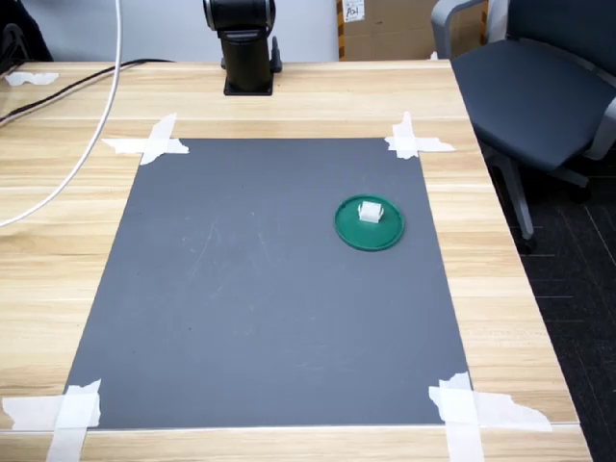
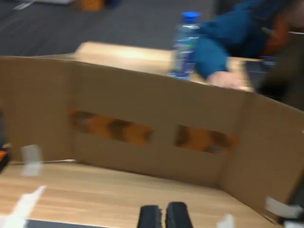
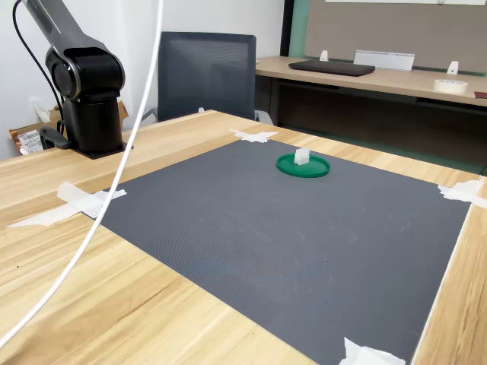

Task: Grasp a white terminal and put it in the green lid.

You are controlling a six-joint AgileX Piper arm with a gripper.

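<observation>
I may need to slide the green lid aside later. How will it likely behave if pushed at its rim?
The lid lies flat on the dark mat, so it should slide, not tip. It looks thin and probably light. The terminal sits loose inside; the low rim may barely keep it in.

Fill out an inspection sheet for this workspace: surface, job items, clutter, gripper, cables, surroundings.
Surface: dark grey mat taped at its corners with white tape to a wooden table.
Job items: white terminal sits inside the green lid, near the first exterior view's right edge of the mat.
Clutter: nothing seen on the mat apart from these.
Gripper: gripper seen only in the wrist view, fingertips close together, holding nothing, facing a cardboard wall.
Cables: white cable hangs across the table; black cable lies by the arm base.
Surroundings: office chair, a person's sleeve, water bottle.
</observation>
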